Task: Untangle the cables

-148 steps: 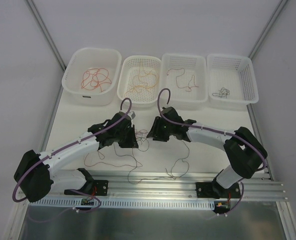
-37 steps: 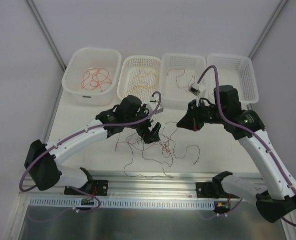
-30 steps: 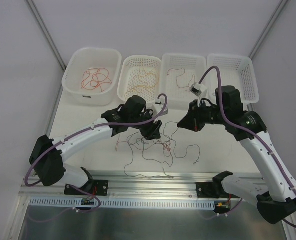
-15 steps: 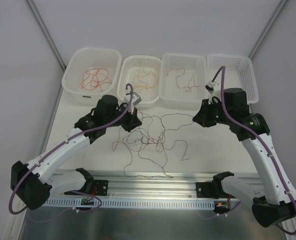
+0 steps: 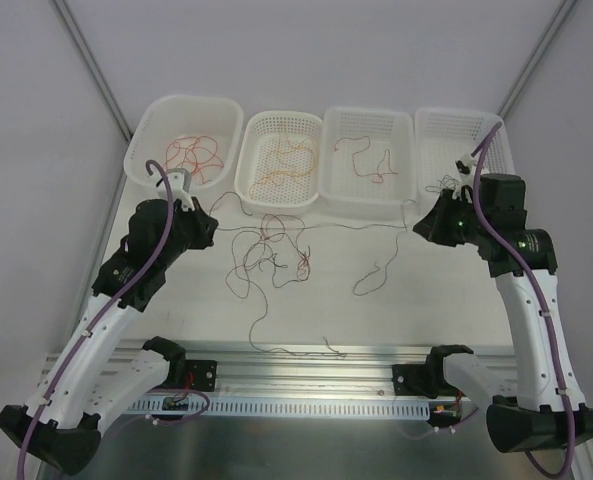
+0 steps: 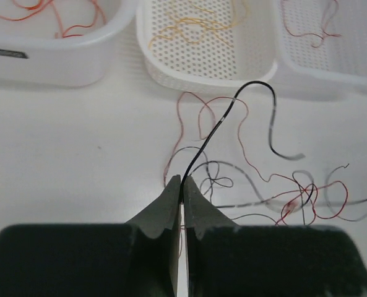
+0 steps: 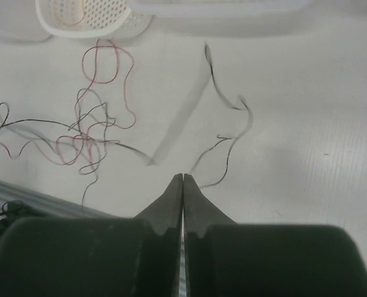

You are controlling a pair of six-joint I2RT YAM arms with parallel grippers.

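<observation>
The cables [image 5: 273, 255] lie as a loose tangle of thin red, brown and black strands on the white table, left of the middle. My left gripper [image 5: 211, 222] hangs left of the tangle, shut on a black cable [image 6: 214, 133] that runs up from its tips [image 6: 182, 179] and curls toward the baskets. Beyond it the tangle [image 6: 301, 198] shows at the right. My right gripper [image 5: 421, 225] is raised at the right, shut [image 7: 183, 176], with a thin dark cable [image 7: 223, 151] near its tips. The tangle [image 7: 78, 139] lies to its left.
Along the back stand a white tub [image 5: 141, 160] with red wires and three mesh baskets [image 5: 251, 185] [image 5: 368, 200] [image 5: 496, 195] holding orange, red-brown and black wires. The right arm overlaps the last basket. A metal rail [image 5: 306, 365] runs along the near edge.
Both arms have drawn apart, the left going left and the right going right and back. The tangle has been pulled looser and wider, with a strand stretched from the left gripper toward the right.
</observation>
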